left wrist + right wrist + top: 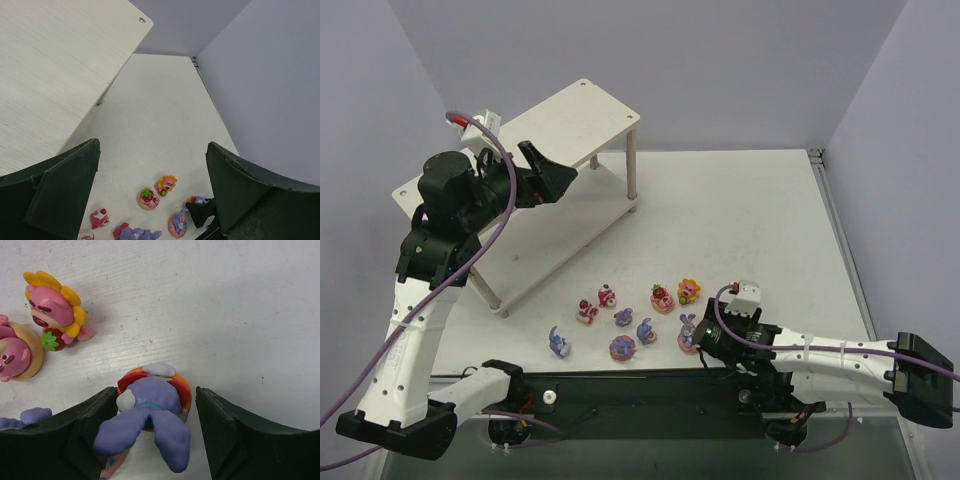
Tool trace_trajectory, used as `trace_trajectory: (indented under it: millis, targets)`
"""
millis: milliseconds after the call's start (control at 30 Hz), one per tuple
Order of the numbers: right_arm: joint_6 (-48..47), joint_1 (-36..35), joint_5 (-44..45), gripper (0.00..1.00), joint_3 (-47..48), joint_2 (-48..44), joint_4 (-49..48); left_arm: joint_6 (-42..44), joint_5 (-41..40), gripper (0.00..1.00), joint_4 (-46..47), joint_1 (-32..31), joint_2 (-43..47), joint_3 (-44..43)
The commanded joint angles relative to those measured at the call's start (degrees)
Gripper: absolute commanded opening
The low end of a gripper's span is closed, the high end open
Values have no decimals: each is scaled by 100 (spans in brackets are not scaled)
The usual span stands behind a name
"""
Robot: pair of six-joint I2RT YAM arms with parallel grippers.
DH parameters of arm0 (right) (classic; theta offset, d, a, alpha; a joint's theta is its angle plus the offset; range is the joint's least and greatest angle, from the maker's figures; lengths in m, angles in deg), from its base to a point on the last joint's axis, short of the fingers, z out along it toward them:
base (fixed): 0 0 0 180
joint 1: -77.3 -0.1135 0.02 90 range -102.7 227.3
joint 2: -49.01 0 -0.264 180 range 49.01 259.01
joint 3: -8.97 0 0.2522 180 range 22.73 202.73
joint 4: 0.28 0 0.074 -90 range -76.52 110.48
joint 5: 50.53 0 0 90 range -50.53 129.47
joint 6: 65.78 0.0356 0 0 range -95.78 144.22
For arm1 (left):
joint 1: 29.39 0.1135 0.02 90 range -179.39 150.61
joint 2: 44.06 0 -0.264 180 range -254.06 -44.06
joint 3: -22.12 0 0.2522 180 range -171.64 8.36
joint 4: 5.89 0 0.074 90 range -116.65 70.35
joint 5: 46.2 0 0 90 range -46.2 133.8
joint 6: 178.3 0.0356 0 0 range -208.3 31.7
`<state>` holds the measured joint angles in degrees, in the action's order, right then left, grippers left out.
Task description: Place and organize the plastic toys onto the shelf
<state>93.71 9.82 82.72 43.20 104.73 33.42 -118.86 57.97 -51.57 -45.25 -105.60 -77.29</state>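
Observation:
The plastic toys lie in a loose cluster on the white table near the arm bases: purple bunnies (558, 343), red-pink bears (587, 311) and an orange-yellow flower figure (689, 290). My right gripper (156, 391) is open, low over the table, its fingers either side of a purple bunny (155, 412) on an orange-red base. The left finger touches the base and a gap shows on the right. My left gripper (152, 146) is open and empty, held up by the shelf (582, 112), whose pale top board (50, 75) fills the upper left of the left wrist view.
The shelf's lower board (535, 240) and thin legs (631, 170) stand at the back left. A strawberry bear (15, 356) and the flower figure (52, 307) lie just left of my right gripper. Grey walls close the back and right.

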Motion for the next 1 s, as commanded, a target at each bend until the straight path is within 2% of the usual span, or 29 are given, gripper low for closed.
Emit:
trace_trajectory:
  millis: [0, 133, 167, 233, 267, 467, 533, 567, 667, 700, 800, 967]
  targets:
    - [222, 33, 176, 59, -26, 79, 71, 130, -64, 97, 107, -49, 98, -251]
    - [126, 33, 246, 47, 36, 79, 80, 130, -73, 97, 90, -67, 81, -268]
    - [74, 33, 263, 37, 62, 70, 71, 130, -73, 97, 98, -67, 89, -268]
    - [-119, 51, 333, 27, 167, 35, 71, 139, -81, 97, 90, -67, 89, -268]
    - [-207, 60, 351, 18, 229, 44, 71, 139, -81, 97, 81, -75, 89, -268]
    - [-1445, 402, 457, 1, 1079, -149, 115, 139, -231, 97, -50, -84, 133, -303]
    - [-1876, 639, 317, 0, 1406, -228, 71, 139, -423, 97, -130, -67, 151, -356]
    - [-2505, 988, -6, 0, 1738, -246, -120, 139, -494, 97, -234, -67, 168, -391]
    - [-3596, 1639, -692, 0, 2353, -220, -674, 148, -871, 97, -498, -58, 203, -532]
    - [-3897, 1851, -1286, 0, 2565, -159, -789, 139, -986, 97, -578, -58, 212, -576]
    - [-4572, 2370, -2420, 0, 3477, 394, -887, 86, -1574, 97, -894, -49, 247, -786]
    - [-5358, 2600, -3471, 0, 4824, 1694, -913, 42, -1988, 97, -1281, 30, 213, -1050]
